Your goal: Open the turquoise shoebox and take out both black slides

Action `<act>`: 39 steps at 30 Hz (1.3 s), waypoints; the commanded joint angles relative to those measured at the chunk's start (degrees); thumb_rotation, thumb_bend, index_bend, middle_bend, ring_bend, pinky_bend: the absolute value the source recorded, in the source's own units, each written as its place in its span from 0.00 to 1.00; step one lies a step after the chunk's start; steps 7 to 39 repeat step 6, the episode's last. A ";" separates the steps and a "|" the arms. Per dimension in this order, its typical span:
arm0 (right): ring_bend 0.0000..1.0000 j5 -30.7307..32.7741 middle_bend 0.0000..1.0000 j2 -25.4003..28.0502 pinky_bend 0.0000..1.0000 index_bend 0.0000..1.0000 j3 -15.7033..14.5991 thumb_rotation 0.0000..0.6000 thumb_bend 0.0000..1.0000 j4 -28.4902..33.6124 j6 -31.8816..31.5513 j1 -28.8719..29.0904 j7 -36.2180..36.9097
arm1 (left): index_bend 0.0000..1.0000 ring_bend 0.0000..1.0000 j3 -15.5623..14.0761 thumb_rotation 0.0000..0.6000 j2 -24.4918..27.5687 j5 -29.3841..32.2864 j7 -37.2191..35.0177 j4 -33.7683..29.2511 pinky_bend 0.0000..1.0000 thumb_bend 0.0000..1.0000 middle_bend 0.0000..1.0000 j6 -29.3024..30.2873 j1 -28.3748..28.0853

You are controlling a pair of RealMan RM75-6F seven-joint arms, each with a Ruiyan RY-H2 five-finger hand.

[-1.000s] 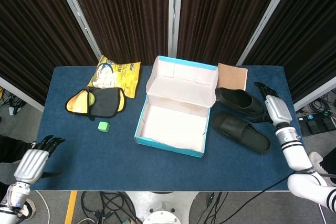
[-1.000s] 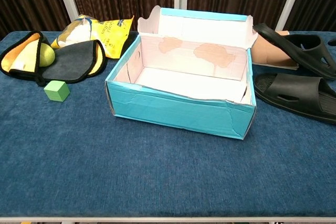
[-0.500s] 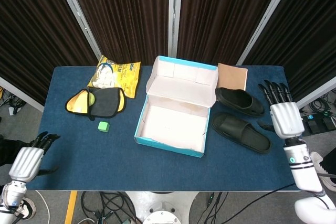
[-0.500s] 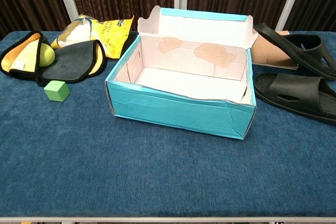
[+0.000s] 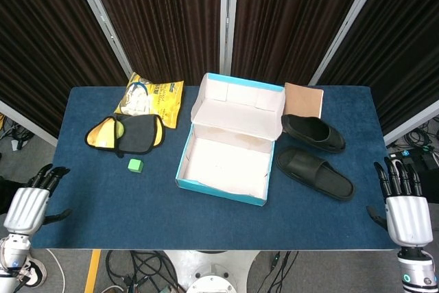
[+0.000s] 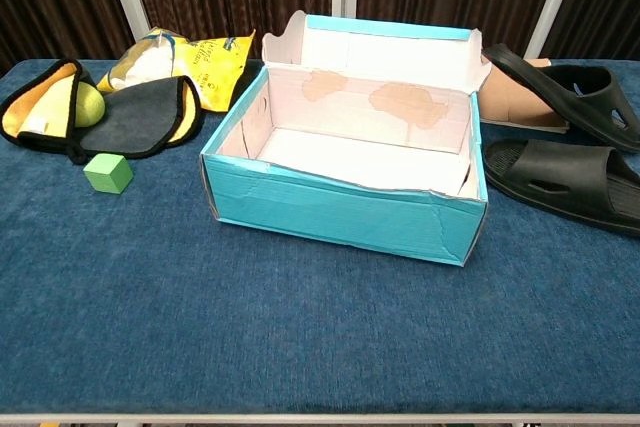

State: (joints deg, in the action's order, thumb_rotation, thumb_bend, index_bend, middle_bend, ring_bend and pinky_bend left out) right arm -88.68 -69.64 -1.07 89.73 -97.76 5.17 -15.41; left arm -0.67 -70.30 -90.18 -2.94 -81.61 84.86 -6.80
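The turquoise shoebox stands open in the middle of the blue table, its lid folded back and its pale inside holding nothing. Both black slides lie on the table to its right: the far slide partly on a tan pad, the near slide in front of it. My right hand is off the table's right front corner, open, fingers spread upward. My left hand sits off the left front corner, open, holding nothing. Neither hand shows in the chest view.
A tan pad lies behind the far slide. At back left are a yellow snack bag, a black and yellow pouch with a green ball, and a small green cube.
My right hand has drawn back from beside the slides to off the table's right front corner. My left hand has slipped further back and left. Box and slides have not moved.
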 commanded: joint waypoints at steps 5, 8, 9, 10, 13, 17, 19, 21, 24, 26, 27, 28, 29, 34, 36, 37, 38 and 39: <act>0.00 -0.39 0.00 -1.17 0.00 0.00 0.58 1.00 0.02 -2.28 0.72 -0.98 1.73 | 0.16 0.08 0.16 1.00 -0.34 0.35 0.81 0.12 0.29 0.00 0.15 0.50 0.45; 0.00 -0.53 0.00 -1.21 0.00 0.00 0.63 1.00 0.02 -2.35 0.91 -0.99 1.75 | 0.16 0.08 0.16 1.00 -0.43 0.39 0.82 0.22 0.29 0.00 0.15 0.60 0.53; 0.00 -0.53 0.00 -1.21 0.00 0.00 0.63 1.00 0.02 -2.35 0.91 -0.99 1.75 | 0.16 0.08 0.16 1.00 -0.43 0.39 0.82 0.22 0.29 0.00 0.15 0.60 0.53; 0.00 -0.53 0.00 -1.21 0.00 0.00 0.63 1.00 0.02 -2.35 0.91 -0.99 1.75 | 0.16 0.08 0.16 1.00 -0.43 0.39 0.82 0.22 0.29 0.00 0.15 0.60 0.53; 0.00 -0.53 0.00 -1.21 0.00 0.00 0.63 1.00 0.02 -2.35 0.91 -0.99 1.75 | 0.16 0.08 0.16 1.00 -0.43 0.39 0.82 0.22 0.29 0.00 0.15 0.60 0.53; 0.00 -0.53 0.00 -1.21 0.00 0.00 0.63 1.00 0.02 -2.35 0.91 -0.99 1.75 | 0.16 0.08 0.16 1.00 -0.43 0.39 0.82 0.22 0.29 0.00 0.15 0.60 0.53; 0.00 -0.53 0.00 -1.21 0.00 0.00 0.63 1.00 0.02 -2.35 0.91 -0.99 1.75 | 0.16 0.08 0.16 1.00 -0.43 0.39 0.82 0.22 0.29 0.00 0.15 0.60 0.53; 0.00 -0.53 0.00 -1.21 0.00 0.00 0.63 1.00 0.02 -2.35 0.91 -0.99 1.75 | 0.16 0.08 0.16 1.00 -0.43 0.39 0.82 0.22 0.29 0.00 0.15 0.60 0.53; 0.00 -0.53 0.00 -1.21 0.00 0.00 0.63 1.00 0.02 -2.35 0.91 -0.99 1.75 | 0.16 0.08 0.16 1.00 -0.43 0.39 0.82 0.22 0.29 0.00 0.15 0.60 0.53; 0.00 -0.53 0.00 -1.21 0.00 0.00 0.63 1.00 0.02 -2.35 0.91 -0.99 1.75 | 0.16 0.08 0.16 1.00 -0.43 0.39 0.82 0.22 0.29 0.00 0.15 0.60 0.53; 0.00 -0.53 0.00 -1.21 0.00 0.00 0.63 1.00 0.02 -2.35 0.91 -0.99 1.75 | 0.16 0.08 0.16 1.00 -0.43 0.39 0.82 0.22 0.29 0.00 0.15 0.60 0.53; 0.00 -0.53 0.00 -1.21 0.00 0.00 0.63 1.00 0.02 -2.35 0.91 -0.99 1.75 | 0.16 0.08 0.16 1.00 -0.43 0.39 0.82 0.22 0.29 0.00 0.15 0.60 0.53; 0.00 -0.53 0.00 -1.21 0.00 0.00 0.63 1.00 0.02 -2.35 0.91 -0.99 1.75 | 0.16 0.08 0.16 1.00 -0.43 0.39 0.82 0.22 0.29 0.00 0.15 0.60 0.53; 0.00 -0.53 0.00 -1.21 0.00 0.00 0.63 1.00 0.02 -2.35 0.91 -0.99 1.75 | 0.16 0.08 0.16 1.00 -0.43 0.39 0.82 0.22 0.29 0.00 0.15 0.60 0.53; 0.00 -0.53 0.00 -1.21 0.00 0.00 0.63 1.00 0.02 -2.35 0.91 -0.99 1.75 | 0.16 0.08 0.16 1.00 -0.43 0.39 0.82 0.22 0.29 0.00 0.15 0.60 0.53; 0.00 -0.53 0.00 -1.21 0.00 0.00 0.63 1.00 0.02 -2.35 0.91 -0.99 1.75 | 0.16 0.08 0.16 1.00 -0.43 0.39 0.82 0.22 0.29 0.00 0.15 0.60 0.53; 0.00 -0.53 0.00 -1.21 0.00 0.00 0.63 1.00 0.02 -2.35 0.91 -0.99 1.75 | 0.16 0.08 0.16 1.00 -0.43 0.39 0.82 0.22 0.29 0.00 0.15 0.60 0.53; 0.00 -0.53 0.00 -1.21 0.00 0.00 0.63 1.00 0.02 -2.35 0.91 -0.99 1.75 | 0.16 0.08 0.16 1.00 -0.43 0.39 0.82 0.22 0.29 0.00 0.15 0.60 0.53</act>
